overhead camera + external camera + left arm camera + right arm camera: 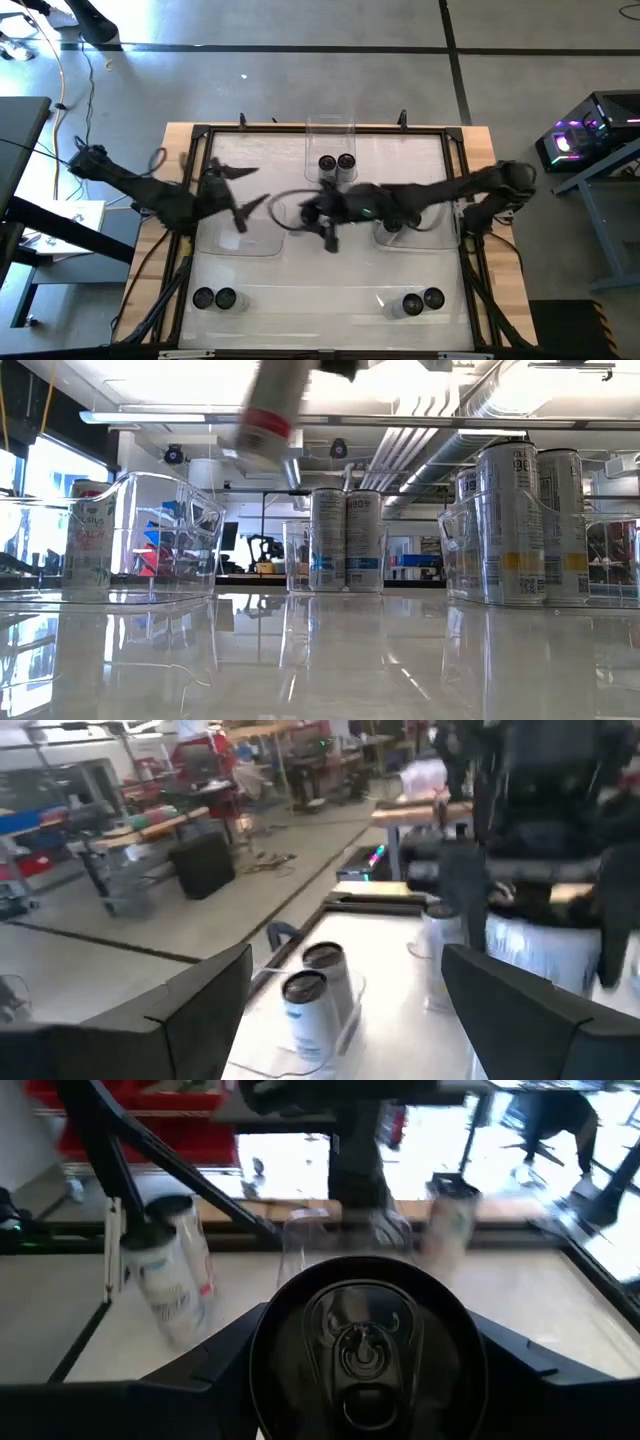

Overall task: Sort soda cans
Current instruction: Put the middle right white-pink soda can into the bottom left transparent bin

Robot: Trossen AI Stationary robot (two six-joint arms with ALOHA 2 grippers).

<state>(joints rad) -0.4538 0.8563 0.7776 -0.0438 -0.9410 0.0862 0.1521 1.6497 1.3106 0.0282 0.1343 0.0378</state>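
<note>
On glossy white table (330,275), soda cans (336,163)

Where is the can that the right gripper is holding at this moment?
In the high view, the held can hangs in the right gripper over mid-table, just in front of the two cans in the far-centre tray.

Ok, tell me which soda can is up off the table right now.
The can in the right hand, near the table's middle: the hand's fingers close around it, and it shows tilted in the air. All other visible cans, like the back pair, stand on the table.
</note>
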